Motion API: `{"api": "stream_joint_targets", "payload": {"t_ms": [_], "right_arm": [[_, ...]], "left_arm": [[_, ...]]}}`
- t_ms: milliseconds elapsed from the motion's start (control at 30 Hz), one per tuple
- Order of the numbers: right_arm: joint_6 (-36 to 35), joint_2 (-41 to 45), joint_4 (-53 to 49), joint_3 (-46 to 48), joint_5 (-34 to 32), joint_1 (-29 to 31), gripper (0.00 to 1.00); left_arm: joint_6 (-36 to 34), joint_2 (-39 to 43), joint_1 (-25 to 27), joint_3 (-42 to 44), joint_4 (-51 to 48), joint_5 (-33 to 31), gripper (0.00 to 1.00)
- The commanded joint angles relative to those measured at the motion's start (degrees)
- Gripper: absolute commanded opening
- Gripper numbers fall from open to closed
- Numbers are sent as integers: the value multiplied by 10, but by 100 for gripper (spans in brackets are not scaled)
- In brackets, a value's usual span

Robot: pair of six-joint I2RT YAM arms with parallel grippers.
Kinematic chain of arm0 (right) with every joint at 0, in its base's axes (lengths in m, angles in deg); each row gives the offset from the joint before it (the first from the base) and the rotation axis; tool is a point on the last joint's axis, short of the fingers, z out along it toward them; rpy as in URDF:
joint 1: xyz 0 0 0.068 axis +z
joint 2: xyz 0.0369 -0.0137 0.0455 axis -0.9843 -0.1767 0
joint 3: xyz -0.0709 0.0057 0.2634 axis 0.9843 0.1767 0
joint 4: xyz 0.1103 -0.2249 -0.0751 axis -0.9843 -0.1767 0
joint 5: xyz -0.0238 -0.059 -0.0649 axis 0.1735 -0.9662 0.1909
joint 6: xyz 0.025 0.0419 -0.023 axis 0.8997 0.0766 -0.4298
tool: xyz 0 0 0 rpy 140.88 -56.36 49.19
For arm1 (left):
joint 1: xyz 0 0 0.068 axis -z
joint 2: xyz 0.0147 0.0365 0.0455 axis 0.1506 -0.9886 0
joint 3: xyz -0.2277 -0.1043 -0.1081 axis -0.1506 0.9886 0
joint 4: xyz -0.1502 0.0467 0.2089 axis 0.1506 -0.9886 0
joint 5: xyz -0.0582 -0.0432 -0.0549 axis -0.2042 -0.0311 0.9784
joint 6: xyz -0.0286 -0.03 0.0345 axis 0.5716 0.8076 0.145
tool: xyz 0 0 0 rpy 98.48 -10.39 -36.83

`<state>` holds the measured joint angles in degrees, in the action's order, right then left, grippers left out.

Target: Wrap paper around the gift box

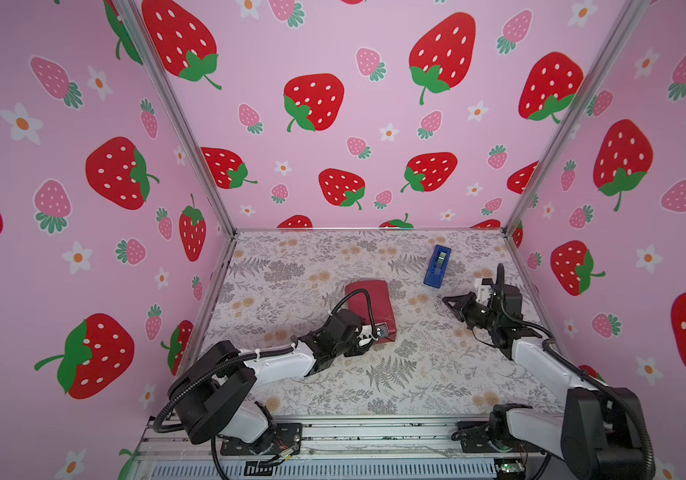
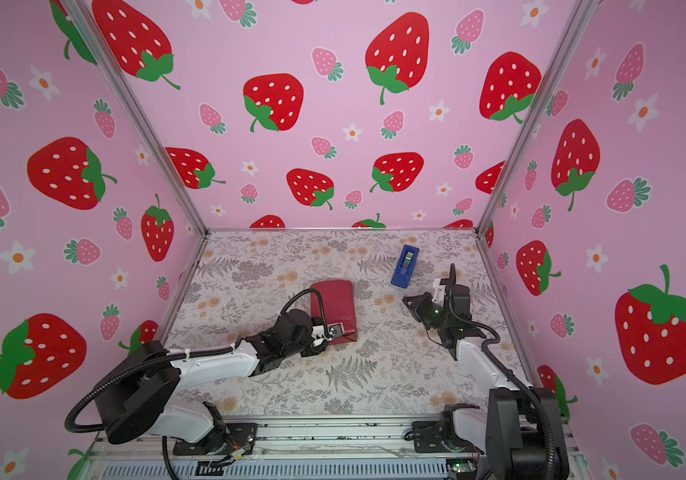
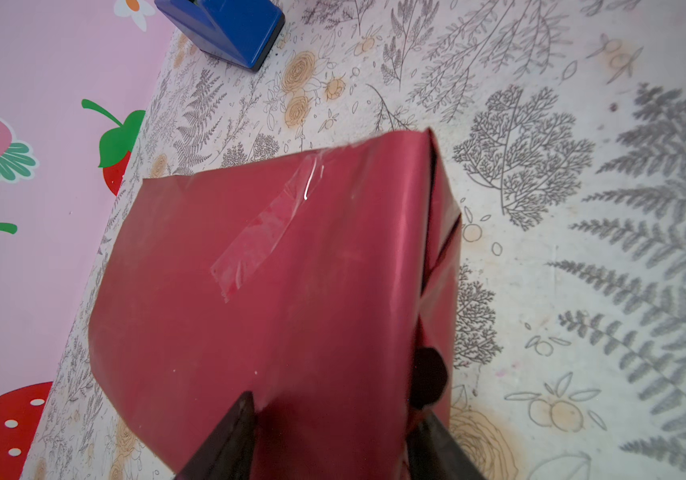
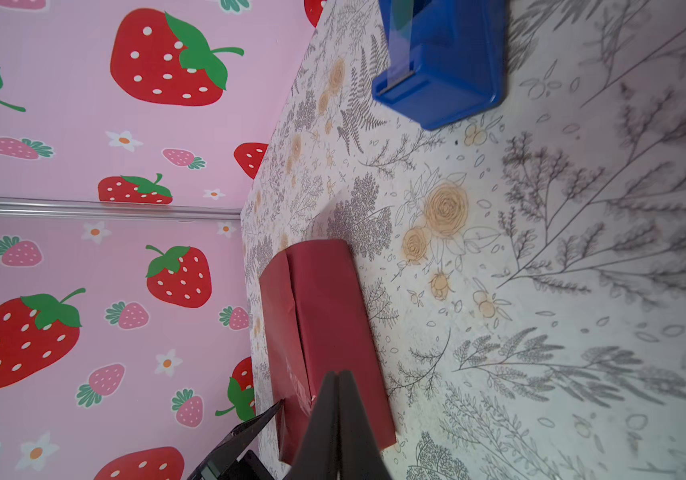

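Closing ends: paper (image 1: 370, 305) taped round hidden box, centre of desk (image 1: 416, 374). Left hand (image 3: 339, 382) half-open, clamped across near end; right hand (image 4: 337, 374) shut, empty. Next, likely: fold flaps flat, reach dispenser (image 1: 437, 266).

Plain dark red paper (image 1: 370, 303); beyond it a bright blue tape dispenser (image 1: 437, 266); under it a white table (image 1: 416, 374) printed with grey ferns, tan roses.

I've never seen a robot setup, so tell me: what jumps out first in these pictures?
Loud pink strawberry walls box in a floral table. At its middle lies maroon paper taped into a parcel, the left gripper clamped across its near end. Far right stands a blue tape dispenser, the shut right gripper hovering near it.
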<state>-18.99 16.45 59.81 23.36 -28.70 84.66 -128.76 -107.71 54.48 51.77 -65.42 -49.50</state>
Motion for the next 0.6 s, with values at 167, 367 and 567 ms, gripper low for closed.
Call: {"api": "stream_joint_targets", "payload": {"t_ms": [167, 367, 567], "right_arm": [[-96, -124, -38, -119, 86, -70, 14], [-112, -240, -22, -206, 121, -71, 24], [-120, -350, -28, -291, 142, -72, 30]], "left_arm": [[-1, -16, 3, -5, -61, -11, 58], [-3, -14, 7, -2, -61, -17, 58], [0, -12, 7, 0, -55, -20, 58]]}}
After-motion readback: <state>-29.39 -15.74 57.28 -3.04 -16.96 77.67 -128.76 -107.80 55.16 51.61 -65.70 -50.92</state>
